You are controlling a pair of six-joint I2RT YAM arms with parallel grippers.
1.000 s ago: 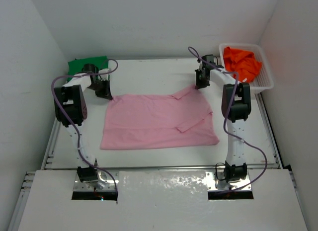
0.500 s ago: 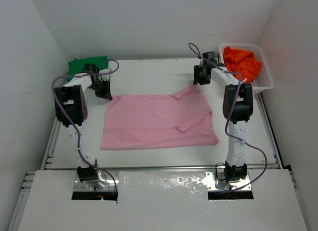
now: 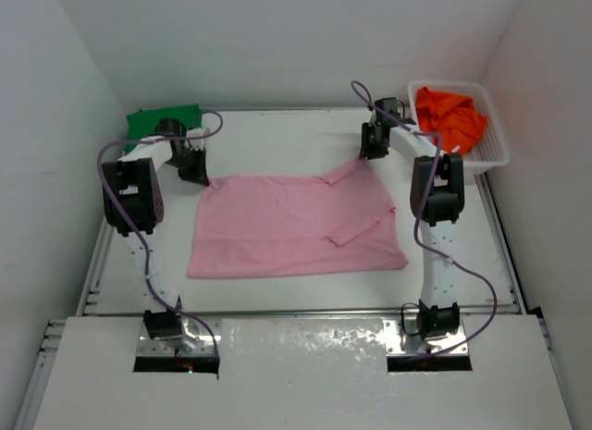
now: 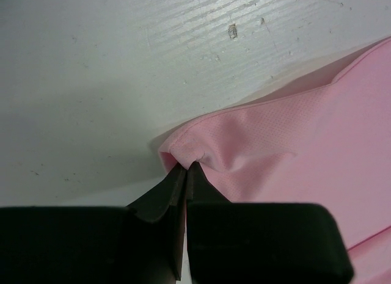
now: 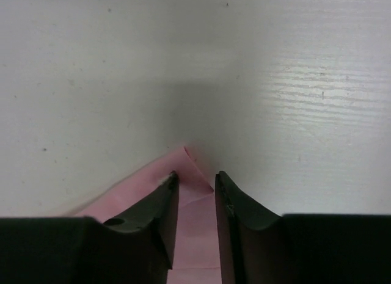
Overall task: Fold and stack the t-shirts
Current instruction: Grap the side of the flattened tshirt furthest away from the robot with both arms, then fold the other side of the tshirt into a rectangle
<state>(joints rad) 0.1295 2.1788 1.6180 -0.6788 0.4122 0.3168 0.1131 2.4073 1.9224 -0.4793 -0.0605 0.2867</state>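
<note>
Left wrist: tool [image 4: 186, 168] on pink shirt [image 4: 293, 156] (far corner)

Top cam high, nearside of pink shirt [image 3: 296, 228], looking down; wrist cams close above its far corners on bench [image 3: 277, 139], both visible from top.

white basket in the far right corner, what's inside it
A crumpled orange t-shirt fills most of the basket, heaped about as high as the rim. The basket's floor and anything beneath the shirt are covered, so I cannot tell whether more lies under it.
</note>
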